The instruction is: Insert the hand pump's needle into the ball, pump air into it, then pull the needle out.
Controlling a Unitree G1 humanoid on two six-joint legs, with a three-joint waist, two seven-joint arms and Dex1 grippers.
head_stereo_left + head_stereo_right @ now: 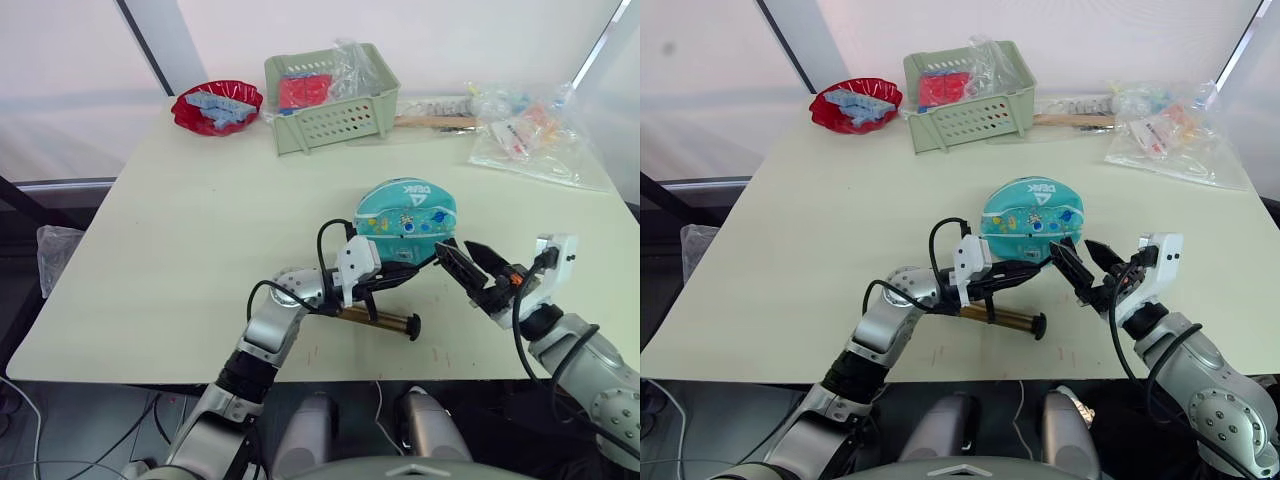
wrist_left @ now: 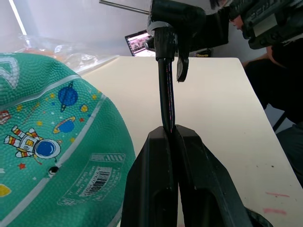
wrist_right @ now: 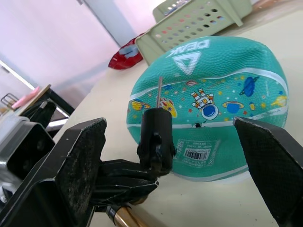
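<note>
The left gripper (image 2: 171, 142) is pinching the thin black hose (image 2: 165, 99) just behind the needle (image 3: 160, 92), holding it level beside the ball (image 1: 405, 220) sitting on the table (image 1: 200, 230). The right gripper (image 1: 468, 262) is hovering nearby with fingers spread, while the hand pump (image 1: 378, 320) is lying on the table under the left gripper.

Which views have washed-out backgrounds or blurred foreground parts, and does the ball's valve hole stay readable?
Both eye views: backdrop behind the table blown out white, tabletop evenly lit. Left wrist view: the left claw, shut on the hose, looks soft up close, but the ball and its valve hole are crisp. Right wrist view: open right claw's fingers blurred, the needle and prints sharp.
</note>
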